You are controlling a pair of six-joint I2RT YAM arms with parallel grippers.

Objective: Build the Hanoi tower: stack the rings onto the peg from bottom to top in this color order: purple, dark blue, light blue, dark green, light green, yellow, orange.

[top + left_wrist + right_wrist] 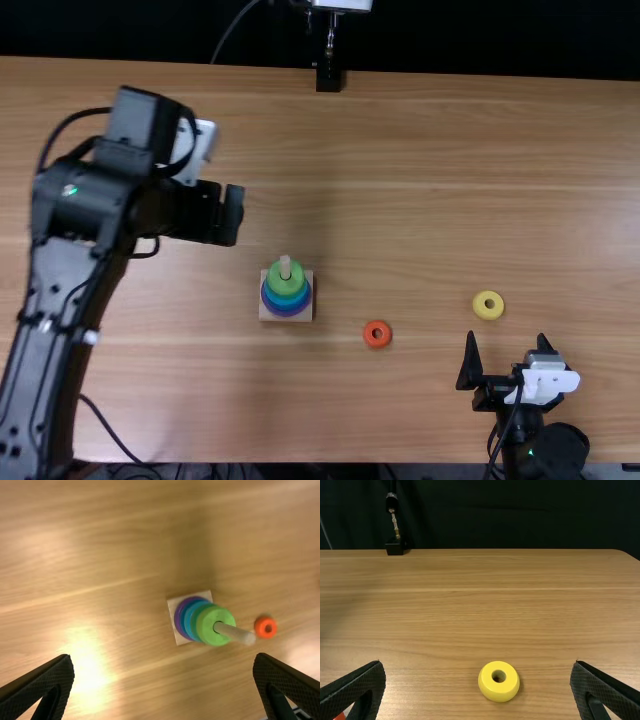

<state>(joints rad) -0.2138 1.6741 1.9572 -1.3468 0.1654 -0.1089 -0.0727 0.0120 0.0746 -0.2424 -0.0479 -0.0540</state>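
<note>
While a black cable [106, 430] curves across the near left corner of the light brown surface [400, 180], the right gripper [507, 337] is poised at the near right, its two black fingers spread wide with nothing between them. An orange ring [377, 334] lies flat on the wood, well apart from that gripper on its left. Slightly farther out, just ahead of the right gripper, a yellow ring [488, 305] lies flat with its hole facing up, off the peg like its orange counterpart. Left of the orange ring and a little beyond it, a pale square base [304, 309] carries the upright peg [285, 266] and its stack: a purple ring [180, 619] at the bottom, blue above it, then a darker green ring [196, 626], and a light green ring [286, 282] on top, the bare tip of the peg rising through it. The line between the two blues is hard to tell. Farther away and to the left of the tower, the left gripper [232, 213] hangs above the wood, fingers wide apart and empty. At the far edge, a small black block [328, 78] stands before a black backdrop [480, 35].
</note>
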